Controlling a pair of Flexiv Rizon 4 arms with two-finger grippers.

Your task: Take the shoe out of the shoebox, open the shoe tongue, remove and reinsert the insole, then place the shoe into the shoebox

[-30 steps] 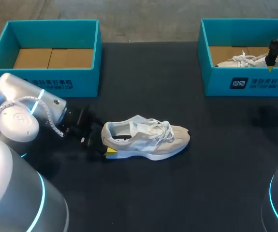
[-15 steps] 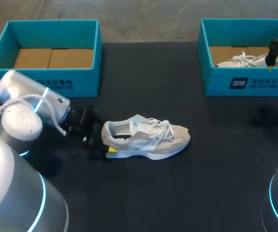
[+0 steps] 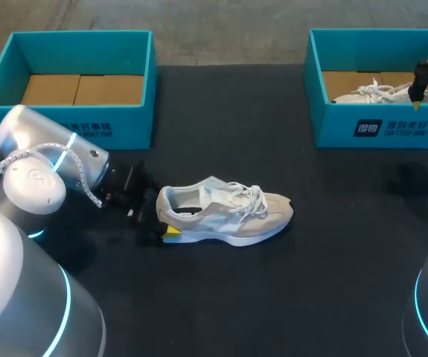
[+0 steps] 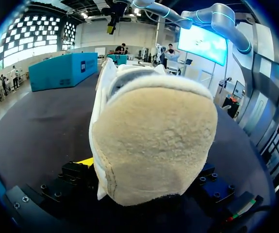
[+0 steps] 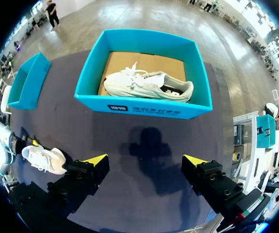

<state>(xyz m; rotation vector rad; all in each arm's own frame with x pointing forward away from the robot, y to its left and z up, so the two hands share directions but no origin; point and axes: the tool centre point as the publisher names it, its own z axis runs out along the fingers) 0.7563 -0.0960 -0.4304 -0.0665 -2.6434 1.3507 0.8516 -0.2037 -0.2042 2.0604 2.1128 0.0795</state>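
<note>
Your left fingers (image 3: 171,232) pinch the heel of the shoe (image 3: 228,212). It rests on its sole on the counter (image 3: 288,297), near the middle, with its toe pointing toward the right edge. Your right fingers (image 5: 94,164) are spread wide and hang high near the counter's far right corner, by the right shoebox (image 3: 381,132), where a second shoe (image 5: 146,86) lies. The left shoebox (image 3: 87,130) sits at the far left corner, its cardboard floor showing.
</note>
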